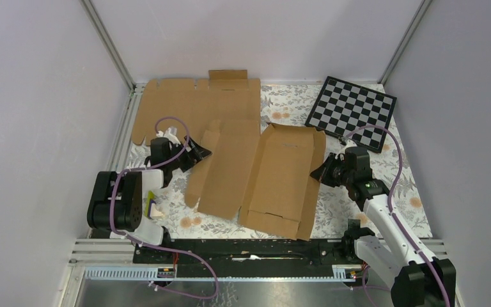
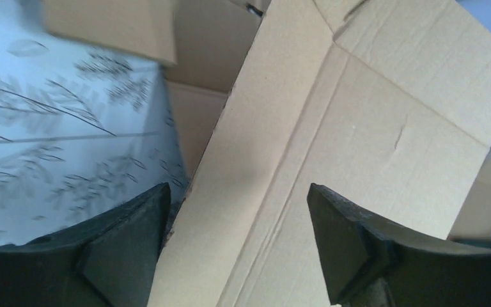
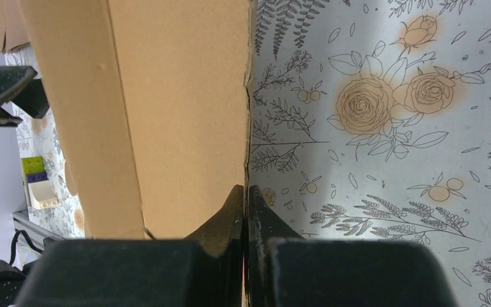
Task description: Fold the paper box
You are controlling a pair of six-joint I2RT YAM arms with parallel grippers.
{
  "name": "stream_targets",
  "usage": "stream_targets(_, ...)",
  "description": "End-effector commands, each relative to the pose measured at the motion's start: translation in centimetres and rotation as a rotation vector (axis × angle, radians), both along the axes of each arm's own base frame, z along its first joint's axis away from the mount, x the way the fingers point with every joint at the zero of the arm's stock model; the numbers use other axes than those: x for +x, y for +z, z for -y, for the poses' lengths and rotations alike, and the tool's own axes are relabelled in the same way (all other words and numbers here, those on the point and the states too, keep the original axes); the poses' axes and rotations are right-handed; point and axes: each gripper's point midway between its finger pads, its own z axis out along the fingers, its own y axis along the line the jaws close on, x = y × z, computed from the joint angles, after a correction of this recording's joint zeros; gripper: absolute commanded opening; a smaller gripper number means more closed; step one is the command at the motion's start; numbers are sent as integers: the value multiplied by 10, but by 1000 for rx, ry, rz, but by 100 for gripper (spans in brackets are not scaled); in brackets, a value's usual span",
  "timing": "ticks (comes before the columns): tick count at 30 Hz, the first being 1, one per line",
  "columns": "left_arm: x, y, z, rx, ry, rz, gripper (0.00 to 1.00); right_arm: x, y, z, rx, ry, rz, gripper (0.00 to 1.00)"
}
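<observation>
Clenched, the right gripper point(image 1: 320, 171) pinches the right-hand edge of the paper box point(image 1: 275, 182), and that wall is lifted off the floral table cover point(image 1: 399, 192). Partly folded, the box lies mid-table between both arms, its left panel and flaps mostly flat. Behind it rests a second cardboard sheet point(image 1: 179, 105), unfolded, and at the far right corner a checkerboard point(image 1: 353, 112). The left gripper point(image 1: 198, 153) stands with jaws spread, straddling the box's left flap edge without gripping it. I'd judge the side walls are being raised. Next, the left jaws would need to close on that flap and swing it upright while the right holds.
</observation>
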Motion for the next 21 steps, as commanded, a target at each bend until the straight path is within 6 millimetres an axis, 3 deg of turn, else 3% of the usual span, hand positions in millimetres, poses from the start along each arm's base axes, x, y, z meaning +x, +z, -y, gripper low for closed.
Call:
stream_targets(1, -14, 42, 38, -215, -177, 86, 73, 13, 16, -5, 10, 14, 70, 0)
stream_targets(5, -23, 50, 39, -213, -183, 94, 54, 14, 12, -3, 3, 5, 58, 0)
stream_targets(13, -35, 65, 38, -173, -176, 133, 28, 18, 15, 2, -22, -24, 70, 0)
stream_targets(21, -29, 41, 12, 83, -68, 56, 0, 19, 16, 3, -29, -23, 74, 0)
